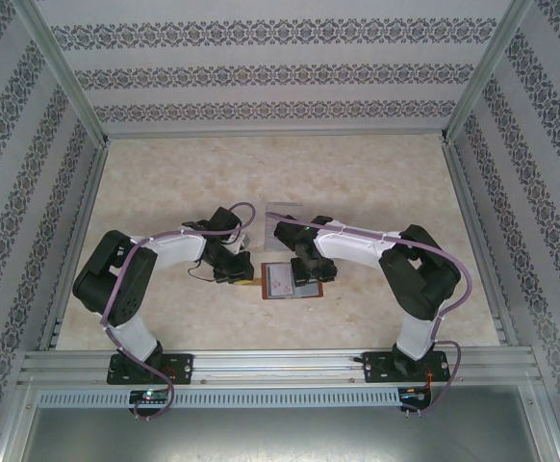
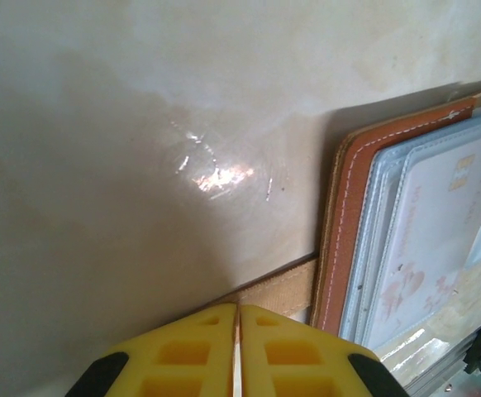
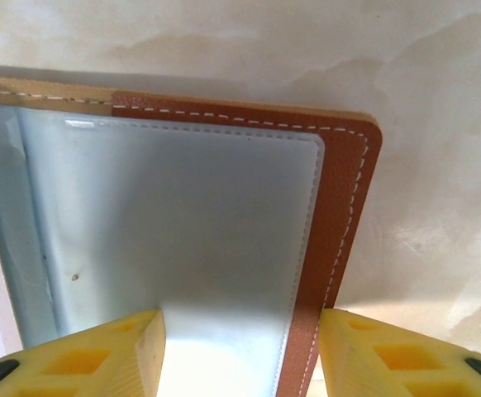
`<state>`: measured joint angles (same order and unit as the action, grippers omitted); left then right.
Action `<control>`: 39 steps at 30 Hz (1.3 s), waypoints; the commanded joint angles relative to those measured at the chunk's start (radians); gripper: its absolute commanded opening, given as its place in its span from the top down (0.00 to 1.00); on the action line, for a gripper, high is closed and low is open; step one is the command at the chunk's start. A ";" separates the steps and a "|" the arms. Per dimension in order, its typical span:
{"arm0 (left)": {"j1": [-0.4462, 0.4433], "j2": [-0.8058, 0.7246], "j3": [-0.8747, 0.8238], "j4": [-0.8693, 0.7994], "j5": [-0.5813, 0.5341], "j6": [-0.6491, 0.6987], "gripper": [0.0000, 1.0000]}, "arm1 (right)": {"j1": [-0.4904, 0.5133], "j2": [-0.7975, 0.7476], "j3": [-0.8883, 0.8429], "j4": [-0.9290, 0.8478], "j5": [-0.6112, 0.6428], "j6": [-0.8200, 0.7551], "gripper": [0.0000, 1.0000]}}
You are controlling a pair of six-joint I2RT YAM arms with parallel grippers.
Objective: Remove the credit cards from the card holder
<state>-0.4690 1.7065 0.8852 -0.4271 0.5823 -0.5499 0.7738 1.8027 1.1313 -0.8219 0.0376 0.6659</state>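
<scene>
- At the middle of the pale marbled counter (image 1: 376, 183), near its front, the small reddish-brown leather folding card holder (image 1: 292, 282) lies open and flat between the two arms.
- The top view gives it only as a small brown rectangle with a pale patch inside. The left wrist view shows that patch to be a pale grey-white plastic card (image 2: 439, 248) with faint pinkish print, tucked in the bluish-grey sleeves.
- The right wrist view shows the other leaf: a bluish-grey see-through sleeve (image 3: 183, 223) framed by the white-stitched brown cover.
- A short tan strap (image 2: 278, 289) runs from the cover's edge to the tips of the left hand (image 2: 237, 347), whose yellow fingers are pressed together. Whether they pinch the strap cannot be told.
- The right hand (image 3: 240, 347) hangs over the sleeve with its fingers (image 3: 364, 356) spread apart, gripping nothing.
- From above, a clear flat plastic tray (image 1: 285, 214) lies just beyond the holder.
</scene>
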 commanded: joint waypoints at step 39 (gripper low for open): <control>-0.146 0.117 0.178 0.013 0.008 -0.116 0.98 | -0.109 -0.131 -0.141 0.372 -0.419 0.085 0.85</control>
<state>-0.6033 1.8011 1.0393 -0.4255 0.5766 -0.6632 0.6735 1.6432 0.9985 -0.4839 -0.3328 0.7349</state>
